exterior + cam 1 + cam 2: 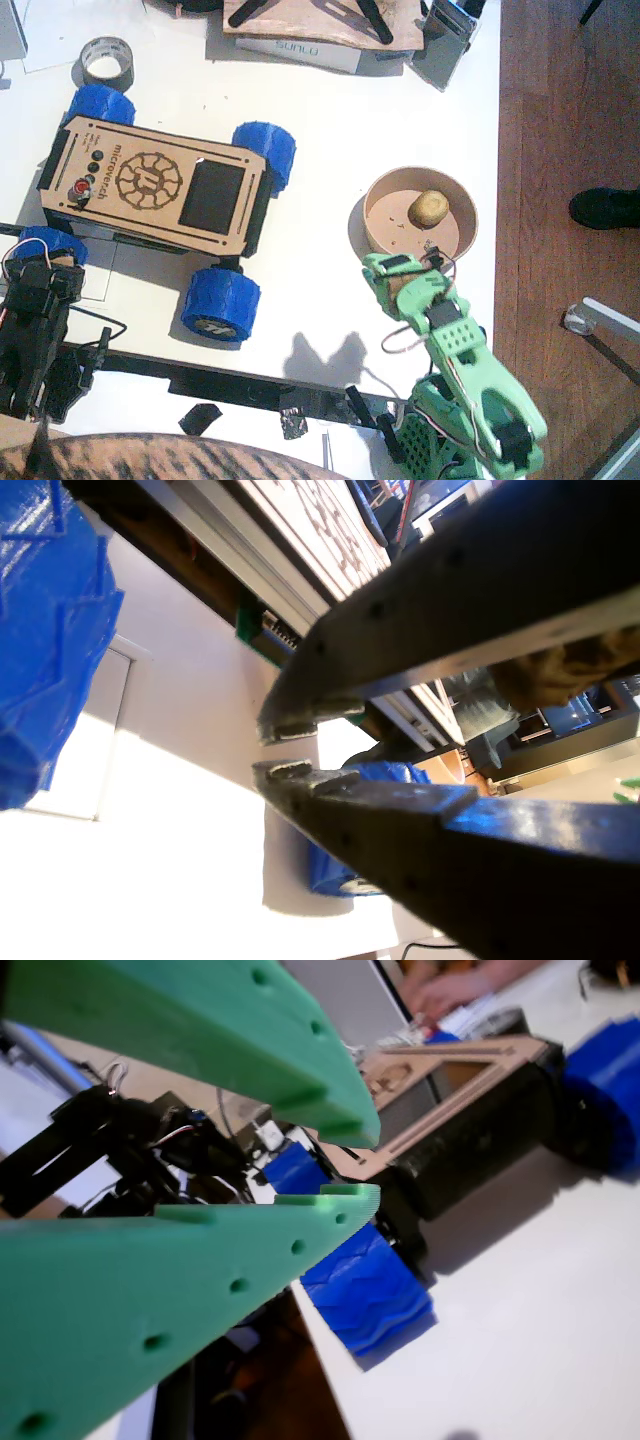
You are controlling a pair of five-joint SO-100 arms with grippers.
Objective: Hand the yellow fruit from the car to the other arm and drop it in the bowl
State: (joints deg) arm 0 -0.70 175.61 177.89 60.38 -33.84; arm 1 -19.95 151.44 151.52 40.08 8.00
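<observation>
The yellow fruit (429,208) lies inside the tan bowl (372,232) at the right of the table. The wooden car (150,180) with blue wheels stands at the left, nothing yellow on its deck. My right gripper (390,268), on the green arm, sits just below the bowl's near rim; in a wrist view (368,1165) its jaws are nearly together and hold nothing. The left gripper (48,268), on the black arm, lies low beside the car's near-left wheel (50,245). Its jaws (285,748) are shut, with only a thin slit and nothing between them.
A grey tape roll (105,60) and a white box (300,45) stand at the back. The table's right edge (496,200) runs just past the bowl, with a shoe (605,207) on the floor. A person's hand (450,985) shows behind the car.
</observation>
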